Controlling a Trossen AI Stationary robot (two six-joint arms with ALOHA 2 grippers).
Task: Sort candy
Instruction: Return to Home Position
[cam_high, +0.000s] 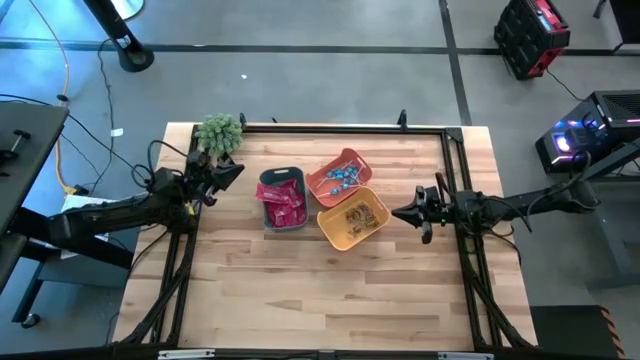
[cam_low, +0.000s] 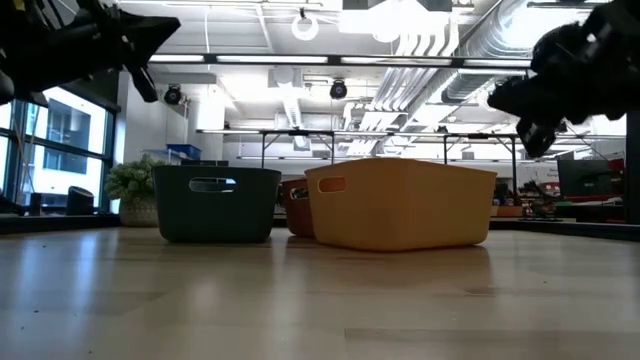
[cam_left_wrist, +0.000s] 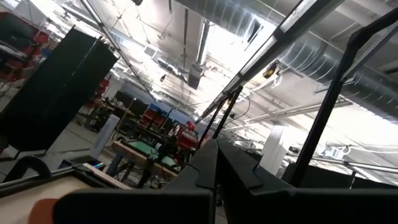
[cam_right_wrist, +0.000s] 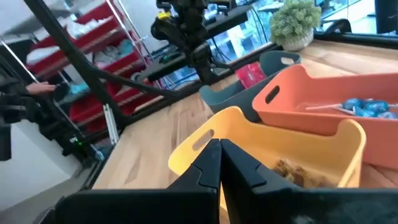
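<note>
Resting sorted at worktop centre: pink-red packets in grey-blue bin at 9 o'clock, lollipops in orange bin at 12, brown pieces in yellow bin at 4. Light, likely slippery; pinch packet edges, lollipop sticks. Left pincer at 9, right pincer at 3, both pressed together, empty.

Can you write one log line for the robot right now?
left gripper: shut, by grey-blue bin | right gripper: shut, by yellow bin | candy: in bins
</note>
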